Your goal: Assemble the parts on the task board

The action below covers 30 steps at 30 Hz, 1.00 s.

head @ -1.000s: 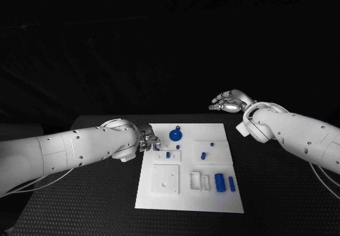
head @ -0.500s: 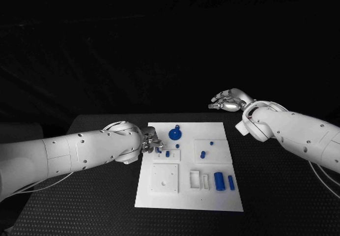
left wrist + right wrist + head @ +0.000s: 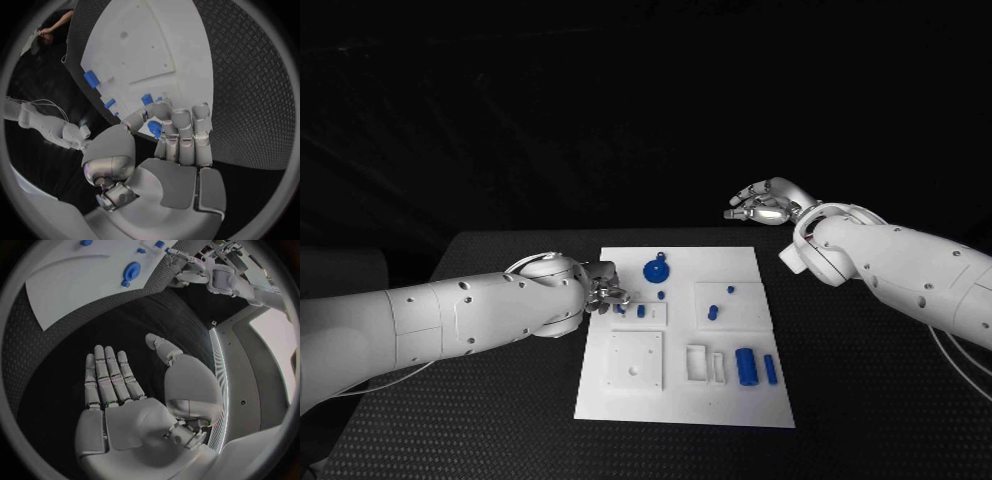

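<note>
Lying flat in the middle of the black surface [image 3: 473, 400]: the white task board [image 3: 678, 405], its long side running from near to far. Carrying small blue parts: a round blue disc with a short tab [image 3: 656, 270] at the far end, a tiny blue peg [image 3: 661, 295] just nearer than it, a short blue pin [image 3: 640, 312] standing in a square recess on the left, a blue pin [image 3: 713, 313] and a small blue stub [image 3: 730, 293] on the right panel, and two blue cylinders [image 3: 747, 367] lying side by side near the right near corner, beside white slotted blocks [image 3: 705, 365]. Lying on the near left: a white square plate with small holes [image 3: 635, 366]. Reaching in over the left edge of the board: the left hand [image 3: 606, 294], fingers bunched and curling downward close to the recess with the short pin; in the left wrist view, left hand [image 3: 169, 150] with fingertips [image 3: 164, 107] drawn together right at a blue piece [image 3: 154, 128] — not possible to tell whether pinching it or only touching it. Hovering well apart from the board, beyond its far right corner and raised above the surface: the right hand [image 3: 762, 207], holding nothing; in the right wrist view, right hand [image 3: 134, 405] showing fingers straight and spread apart, palm bare, over the dark surface.
</note>
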Each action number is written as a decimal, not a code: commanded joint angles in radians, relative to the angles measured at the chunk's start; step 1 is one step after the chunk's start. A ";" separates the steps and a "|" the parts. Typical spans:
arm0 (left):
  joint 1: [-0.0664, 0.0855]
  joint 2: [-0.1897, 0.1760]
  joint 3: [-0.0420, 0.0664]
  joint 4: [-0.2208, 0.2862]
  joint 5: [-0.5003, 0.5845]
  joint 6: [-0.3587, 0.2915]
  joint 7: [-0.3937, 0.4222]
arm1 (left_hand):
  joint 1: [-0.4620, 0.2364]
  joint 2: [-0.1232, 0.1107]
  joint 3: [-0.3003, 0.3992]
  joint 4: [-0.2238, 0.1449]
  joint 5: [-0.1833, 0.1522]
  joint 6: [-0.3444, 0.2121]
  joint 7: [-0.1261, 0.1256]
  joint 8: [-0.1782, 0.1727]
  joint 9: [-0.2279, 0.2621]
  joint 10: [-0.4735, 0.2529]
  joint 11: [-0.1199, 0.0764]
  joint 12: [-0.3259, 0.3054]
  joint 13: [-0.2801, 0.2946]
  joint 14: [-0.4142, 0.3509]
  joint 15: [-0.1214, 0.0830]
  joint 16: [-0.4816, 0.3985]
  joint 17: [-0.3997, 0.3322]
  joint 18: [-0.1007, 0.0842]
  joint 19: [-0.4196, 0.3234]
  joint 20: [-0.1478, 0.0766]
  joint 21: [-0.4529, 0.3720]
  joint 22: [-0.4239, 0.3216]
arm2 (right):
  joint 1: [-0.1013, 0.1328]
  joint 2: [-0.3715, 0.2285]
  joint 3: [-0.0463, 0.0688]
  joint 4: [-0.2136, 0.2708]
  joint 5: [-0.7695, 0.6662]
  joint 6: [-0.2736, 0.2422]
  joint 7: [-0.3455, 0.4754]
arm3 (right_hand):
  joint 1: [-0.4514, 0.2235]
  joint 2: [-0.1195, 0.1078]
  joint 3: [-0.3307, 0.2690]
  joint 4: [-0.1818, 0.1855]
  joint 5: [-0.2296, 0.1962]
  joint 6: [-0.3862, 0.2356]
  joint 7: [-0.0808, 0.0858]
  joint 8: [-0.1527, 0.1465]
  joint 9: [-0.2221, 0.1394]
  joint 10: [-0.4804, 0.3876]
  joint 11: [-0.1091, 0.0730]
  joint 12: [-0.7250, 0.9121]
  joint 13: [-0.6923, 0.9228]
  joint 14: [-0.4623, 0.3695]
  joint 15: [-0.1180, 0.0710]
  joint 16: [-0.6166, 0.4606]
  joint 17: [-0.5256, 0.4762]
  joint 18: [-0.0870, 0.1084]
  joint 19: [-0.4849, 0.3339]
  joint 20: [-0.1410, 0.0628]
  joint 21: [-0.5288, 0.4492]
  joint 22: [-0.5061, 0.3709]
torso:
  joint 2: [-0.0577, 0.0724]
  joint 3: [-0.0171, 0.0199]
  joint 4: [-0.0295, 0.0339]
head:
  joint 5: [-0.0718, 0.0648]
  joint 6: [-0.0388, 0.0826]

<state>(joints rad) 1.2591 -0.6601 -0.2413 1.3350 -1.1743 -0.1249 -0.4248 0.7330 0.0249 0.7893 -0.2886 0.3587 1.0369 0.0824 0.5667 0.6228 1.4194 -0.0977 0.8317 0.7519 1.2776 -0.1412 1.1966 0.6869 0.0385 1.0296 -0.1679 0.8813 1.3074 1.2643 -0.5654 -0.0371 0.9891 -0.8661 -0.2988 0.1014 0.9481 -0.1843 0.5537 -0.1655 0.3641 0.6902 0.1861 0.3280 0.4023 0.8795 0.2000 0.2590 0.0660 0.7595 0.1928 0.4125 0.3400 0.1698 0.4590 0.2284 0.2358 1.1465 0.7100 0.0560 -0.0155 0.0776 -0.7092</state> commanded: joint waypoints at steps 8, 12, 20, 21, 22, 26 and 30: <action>-0.016 -0.017 0.000 0.018 -0.029 -0.153 0.037 | 0.021 -0.006 0.030 0.037 0.001 0.078 -0.079 0.015 -0.006 -0.001 -0.007 0.010 0.004 0.002 -0.008 0.006 0.000 0.007 0.007 -0.071 0.011 0.022 | 0.000 -0.005 0.001 0.003 0.002 0.007 0.007 | 0.008 -0.005 -0.001 0.008 0.004 -0.008 0.054 0.003 -0.001 0.008 0.003 -0.007 0.001 0.005 0.002 -0.005 -0.002 -0.015 0.003 -0.003 -0.006 0.002 | 0.000 0.0003 -0.0006 | 0.001 -0.004; -0.019 -0.020 0.000 0.022 -0.014 -0.161 0.041 | 0.023 -0.009 0.030 0.040 0.001 0.078 -0.080 0.017 -0.007 -0.002 -0.008 0.011 0.004 0.003 -0.009 0.007 0.000 0.008 0.009 -0.072 0.013 0.022 | 0.000 -0.006 0.001 0.004 0.001 0.007 0.007 | 0.008 -0.005 -0.001 0.008 0.004 -0.008 0.054 0.003 -0.002 0.009 0.004 -0.009 0.001 0.005 0.002 -0.006 -0.002 -0.015 0.003 -0.003 -0.007 0.003 | 0.000 -0.0002 0.0007 | -0.001 -0.006; -0.033 -0.023 0.000 0.028 -0.007 -0.176 0.048 | 0.026 -0.010 0.031 0.046 -0.004 0.075 -0.080 0.020 -0.011 -0.003 -0.008 0.012 0.005 0.003 -0.011 0.007 -0.001 0.008 0.010 -0.072 0.015 0.021 | 0.000 -0.007 0.001 0.005 0.001 0.011 0.006 | 0.008 -0.006 -0.002 0.009 0.004 -0.008 0.054 0.003 -0.002 0.009 0.004 -0.011 0.001 0.004 0.002 -0.006 -0.003 -0.015 0.003 -0.003 -0.007 0.004 | 0.000 0.0005 -0.0010 | 0.001 -0.009; -0.037 -0.023 0.000 0.028 -0.007 -0.182 0.050 | 0.026 -0.011 0.031 0.047 -0.004 0.075 -0.080 0.020 -0.011 -0.003 -0.008 0.012 0.005 0.003 -0.011 0.007 -0.001 0.008 0.010 -0.073 0.015 0.021 | 0.000 -0.007 0.001 0.005 0.001 0.011 0.005 | 0.008 -0.006 -0.002 0.009 0.004 -0.008 0.054 0.003 -0.002 0.009 0.004 -0.011 0.001 0.004 0.002 -0.006 -0.003 -0.015 0.002 -0.003 -0.008 0.004 | 0.000 0.0006 -0.0015 | 0.001 -0.009; -0.040 -0.023 0.000 0.028 -0.007 -0.184 0.050 | 0.026 -0.011 0.031 0.047 -0.004 0.075 -0.080 0.020 -0.011 -0.003 -0.008 0.012 0.005 0.003 -0.011 0.007 -0.001 0.008 0.010 -0.073 0.015 0.021 | 0.000 -0.008 0.001 0.006 0.001 0.011 0.006 | 0.008 -0.006 -0.002 0.009 0.004 -0.008 0.054 0.003 -0.002 0.010 0.004 -0.011 0.001 0.004 0.003 -0.006 -0.003 -0.015 0.002 -0.003 -0.008 0.004 | 0.000 0.0006 -0.0017 | 0.001 -0.009; -0.045 -0.023 0.000 0.025 -0.007 -0.182 0.052 | 0.027 -0.011 0.031 0.049 -0.005 0.075 -0.080 0.021 -0.012 -0.003 -0.008 0.012 0.005 0.003 -0.012 0.007 -0.001 0.008 0.010 -0.073 0.015 0.021 | 0.000 -0.008 0.001 0.006 0.000 0.013 0.005 | 0.008 -0.006 -0.002 0.009 0.004 -0.008 0.054 0.003 -0.002 0.010 0.004 -0.012 0.001 0.004 0.003 -0.007 -0.003 -0.015 0.002 -0.003 -0.008 0.004 | 0.000 0.0006 -0.0013 | 0.001 -0.011; -0.050 -0.022 0.000 0.022 -0.007 -0.185 0.053 | 0.027 -0.012 0.031 0.049 -0.005 0.075 -0.080 0.021 -0.012 -0.003 -0.008 0.012 0.005 0.003 -0.012 0.007 -0.002 0.008 0.010 -0.073 0.016 0.021 | 0.000 -0.009 0.001 0.006 0.000 0.014 0.005 | 0.008 -0.006 -0.002 0.009 0.004 -0.008 0.054 0.003 -0.002 0.010 0.004 -0.013 0.001 0.004 0.003 -0.007 -0.003 -0.015 0.002 -0.003 -0.008 0.004 | 0.000 0.0007 -0.0015 | 0.001 -0.011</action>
<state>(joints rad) 1.2110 -0.6833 -0.2415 1.3576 -1.1873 -0.2899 -0.3876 0.7488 0.0092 0.7890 -0.2749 0.3552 1.0339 0.0781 0.5842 0.6091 1.4179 -0.0982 0.8402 0.7553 1.2813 -0.1443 1.2004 0.6866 0.0381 1.0368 -0.1681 0.8906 1.3079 1.2643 -0.5741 -0.0371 0.9936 -0.8661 -0.2961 0.1002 0.9481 -0.1843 0.5507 -0.1626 0.3641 0.6902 0.1861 0.3280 0.4015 0.8831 0.2036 0.2514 0.0661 0.7595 0.1927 0.4125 0.3380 0.1700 0.4590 0.2283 0.2320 1.1494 0.7096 0.0564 -0.0169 0.0786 -0.7204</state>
